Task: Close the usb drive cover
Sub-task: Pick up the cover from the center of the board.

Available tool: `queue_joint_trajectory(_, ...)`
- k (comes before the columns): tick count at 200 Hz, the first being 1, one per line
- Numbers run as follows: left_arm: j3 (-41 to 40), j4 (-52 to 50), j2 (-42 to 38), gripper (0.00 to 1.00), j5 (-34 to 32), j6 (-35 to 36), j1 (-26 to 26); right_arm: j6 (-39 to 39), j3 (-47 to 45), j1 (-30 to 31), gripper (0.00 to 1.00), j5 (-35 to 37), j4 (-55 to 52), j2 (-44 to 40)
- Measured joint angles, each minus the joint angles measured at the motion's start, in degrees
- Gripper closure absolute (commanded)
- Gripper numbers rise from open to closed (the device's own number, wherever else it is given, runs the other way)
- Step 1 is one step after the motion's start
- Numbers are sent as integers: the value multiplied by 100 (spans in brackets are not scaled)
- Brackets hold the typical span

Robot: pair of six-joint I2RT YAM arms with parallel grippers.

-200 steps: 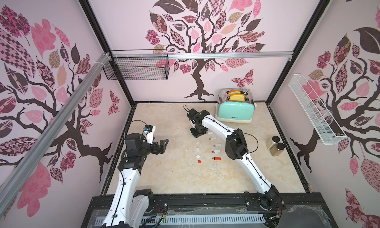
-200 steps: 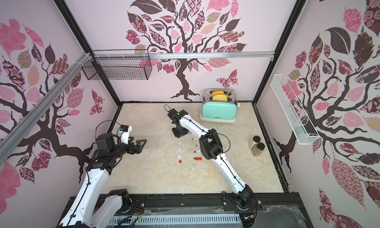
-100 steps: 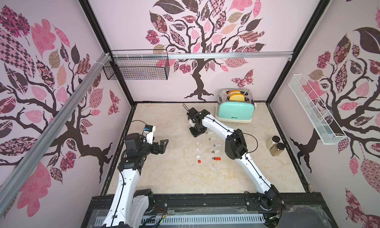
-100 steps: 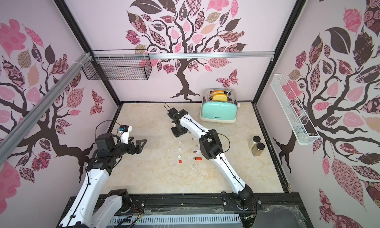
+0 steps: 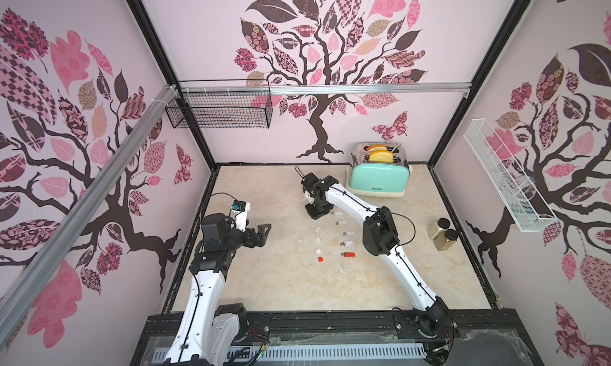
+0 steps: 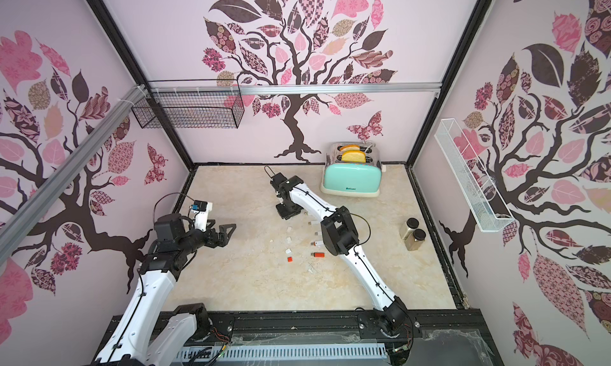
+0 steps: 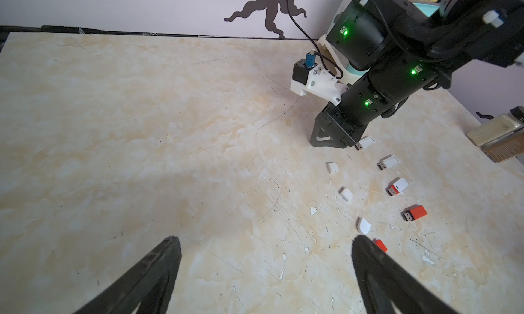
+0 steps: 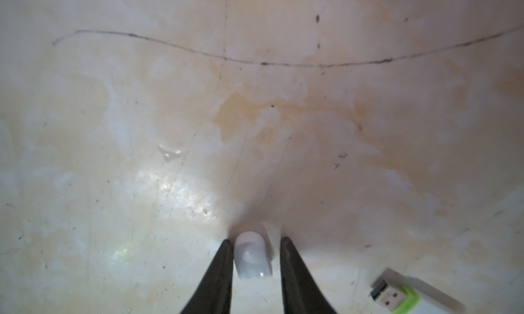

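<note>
At the twelve-o'clock end of the row of drives (image 5: 348, 233), the right gripper (image 5: 315, 212) has barely shifted over the last second. It sits low on the table (image 5: 264, 281), so the approach looks done and the pinch is the step in hand. Only the right wrist view shows why: its fingers (image 8: 221, 270) straddle the white usb drive cover (image 8: 251, 258) — one touching, one just off, not yet clamped. Both top views hide that cover but show the uncapped usb drive (image 5: 338, 213) at the gripper's three o'clock. At nine o'clock the left gripper (image 5: 261, 234) hangs wide open, empty.
</note>
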Motion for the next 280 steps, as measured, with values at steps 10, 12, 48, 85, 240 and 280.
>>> queue_joint_trajectory(10,0,-2,0,2,-9,2,0,0,-31,7,70,22,9,-17)
queue_joint_trajectory(12,0,-2,0,2,-9,2,0,2,-50,7,71,24,15,-28)
queue_joint_trajectory(48,0,-2,0,2,26,0,0,2,-144,20,75,63,-22,-81)
queue_joint_trajectory(85,0,-2,-4,2,48,0,7,-11,-186,35,74,98,-2,-101)
queue_joint_trajectory(240,0,-7,-15,2,79,2,15,4,-245,50,82,140,-114,-153)
queue_joint_trajectory(280,2,-48,-4,2,48,-9,-31,-9,-448,50,84,166,-63,-267)
